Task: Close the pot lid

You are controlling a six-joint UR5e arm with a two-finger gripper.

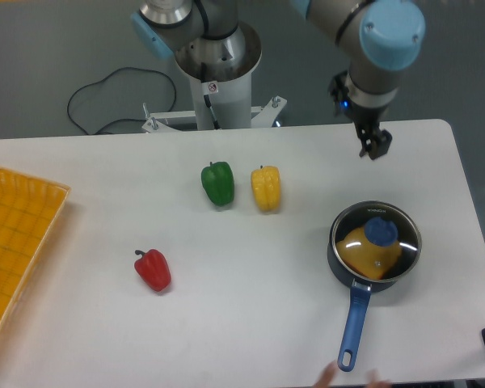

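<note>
The pot [375, 245] sits near the right side of the white surface [242, 323], its long blue handle [352, 326] pointing toward the front edge. The pot lid [377, 241] rests on top of the pot, covering its mouth, with the blue knob [381, 229] at the centre and something yellow showing through the glass. The pincer [372, 144] hangs in the air above the back of the surface, well apart from the pot and holding nothing; from this angle I cannot tell how far apart its fingers stand. A green pepper [218, 183] and a yellow pepper [265, 187] stand side by side near the middle, and a red pepper [153, 269] lies further forward to the left. A yellow tray [16, 242] sits at the left edge.
</note>
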